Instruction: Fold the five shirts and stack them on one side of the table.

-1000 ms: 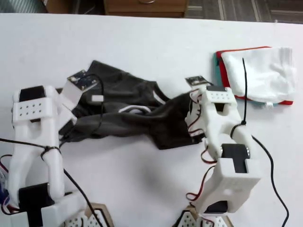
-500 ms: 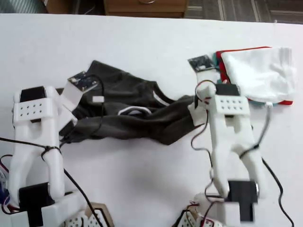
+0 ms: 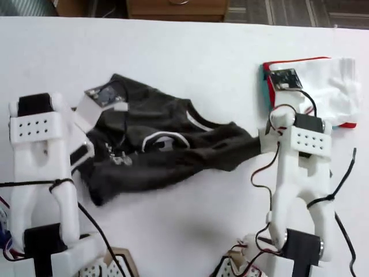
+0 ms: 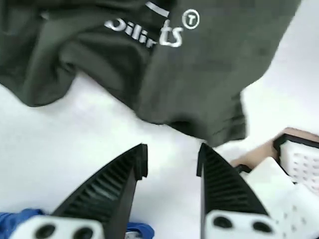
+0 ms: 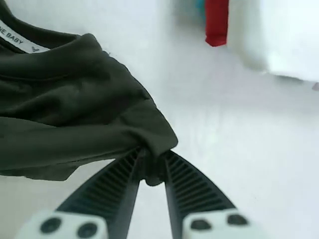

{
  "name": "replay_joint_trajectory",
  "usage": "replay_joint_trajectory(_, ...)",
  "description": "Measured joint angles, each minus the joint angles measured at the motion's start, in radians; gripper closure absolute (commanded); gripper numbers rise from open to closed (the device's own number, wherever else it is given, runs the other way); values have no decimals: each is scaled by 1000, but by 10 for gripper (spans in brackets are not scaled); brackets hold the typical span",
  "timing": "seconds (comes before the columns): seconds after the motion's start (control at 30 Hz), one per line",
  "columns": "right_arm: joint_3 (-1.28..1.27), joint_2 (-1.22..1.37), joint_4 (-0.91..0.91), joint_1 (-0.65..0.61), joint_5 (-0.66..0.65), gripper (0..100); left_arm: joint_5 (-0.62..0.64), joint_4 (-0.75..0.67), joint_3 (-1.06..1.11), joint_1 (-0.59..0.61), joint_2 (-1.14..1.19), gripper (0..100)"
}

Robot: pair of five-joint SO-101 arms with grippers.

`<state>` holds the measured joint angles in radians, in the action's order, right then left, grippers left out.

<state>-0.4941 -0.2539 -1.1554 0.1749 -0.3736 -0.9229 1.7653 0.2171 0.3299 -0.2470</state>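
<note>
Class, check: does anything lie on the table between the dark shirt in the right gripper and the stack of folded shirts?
Nothing visible. The right gripper is shut on the dark shirt at its edge, and bare table separates it from the stack of folded shirts.

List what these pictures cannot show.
- High view: the right arm hides where the right tool pinches the dark shirt.
- High view: how many shirts the stack holds; only layer edges show.
- Left wrist view: the picture's edge cuts off the dark shirt beyond the open left tool.
</note>
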Motion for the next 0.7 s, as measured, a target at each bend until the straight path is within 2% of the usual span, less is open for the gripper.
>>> replay_joint_trajectory(0.2,-5,0,0,34,-49,978,0,2,-166,0,0,809)
replay_joint_trajectory(0.33,-6,0,0,74,-83,978,21,-25,-84,-21,14,811)
replay_joint_trajectory(0.53,-6,0,0,173,-152,978,157,-307,195,-149,155,812)
replay_joint_trajectory(0.6,-6,0,0,186,-155,978,193,-390,215,-181,212,812)
replay_joint_trajectory(0.7,-6,0,0,193,-155,978,232,-434,198,-204,301,812)
